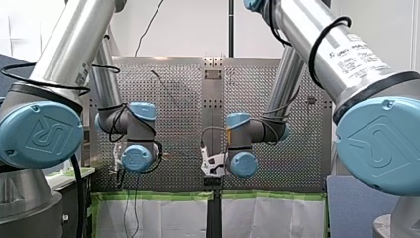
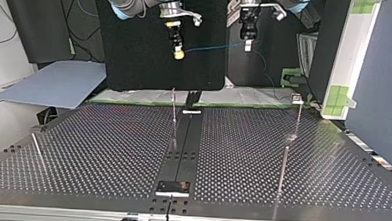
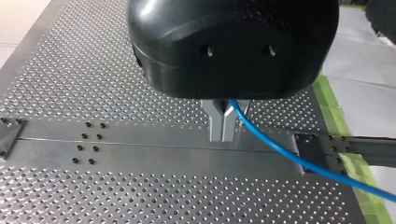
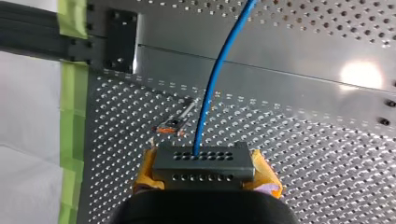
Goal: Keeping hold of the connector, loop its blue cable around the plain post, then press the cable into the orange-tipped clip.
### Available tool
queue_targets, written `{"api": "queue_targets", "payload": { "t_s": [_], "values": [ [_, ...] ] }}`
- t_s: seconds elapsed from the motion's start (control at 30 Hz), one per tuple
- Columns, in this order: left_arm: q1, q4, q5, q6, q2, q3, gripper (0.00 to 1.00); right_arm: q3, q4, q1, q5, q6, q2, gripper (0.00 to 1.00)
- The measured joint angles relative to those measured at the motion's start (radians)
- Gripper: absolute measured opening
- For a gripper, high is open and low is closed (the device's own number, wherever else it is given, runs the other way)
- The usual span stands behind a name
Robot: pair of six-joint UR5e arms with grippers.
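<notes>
In the top view the table (image 2: 107,151) is a matt metal plate with a dense grid of small round holes, split down the middle by a smooth unperforated rail (image 2: 189,155). At the view's left, above the far edge, hangs my right gripper (image 2: 177,52). In its wrist view its yellow pads (image 4: 264,175) are clenched on the two ends of the connector (image 4: 204,161), a flat grey metal block with squared corners and two rows of small holes. The cable (image 4: 212,84) is round, smooth and bright blue. It leaves the upper row of holes and rises in a gentle curve away from the block. Just beside it on the table is the clip (image 4: 170,127), a thin rod with an orange tip. Green tape (image 4: 72,93) borders the table edge. In the top view the cable (image 2: 214,48) spans, in the air and slightly slack, across to my left gripper (image 2: 246,42). In the left wrist view this gripper (image 3: 223,137) has a glossy black rounded housing. Its bare metal fingers (image 3: 215,123) are pinched together on the cable (image 3: 280,149), which sweeps away over the rail. At the top view's right a slim metal post (image 2: 283,167) stands upright, well apart from both grippers.
</notes>
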Motion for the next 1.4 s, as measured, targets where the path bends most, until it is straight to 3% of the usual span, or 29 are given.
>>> {"api": "queue_targets", "payload": {
  "t_s": [0.53, 0.63, 0.83, 1.0, 1.2, 1.4],
  "values": [
    [0.016, 0.016, 0.001, -0.012, 0.007, -0.003, 0.00, -0.012, 0.019, -0.006, 0.004, 0.001, -0.011, 0.00],
    [0.023, 0.003, -0.001, -0.017, 0.028, 0.017, 0.00, -0.033, 0.040, -0.003, 0.008, 0.015, -0.032, 0.00],
    [0.032, -0.044, -0.015, -0.033, 0.079, 0.067, 0.00, -0.058, 0.096, -0.005, -0.006, 0.067, -0.088, 0.00],
    [0.043, -0.093, -0.059, -0.030, 0.128, 0.117, 0.00, -0.082, 0.145, -0.023, -0.030, 0.107, -0.138, 0.00],
    [0.062, -0.152, -0.116, -0.019, 0.186, 0.175, 0.00, -0.139, 0.206, -0.055, -0.035, 0.103, -0.199, 0.00],
    [0.087, -0.207, -0.139, -0.014, 0.241, 0.230, 0.00, -0.202, 0.270, -0.110, -0.070, 0.109, -0.262, 0.00]
  ]
}}
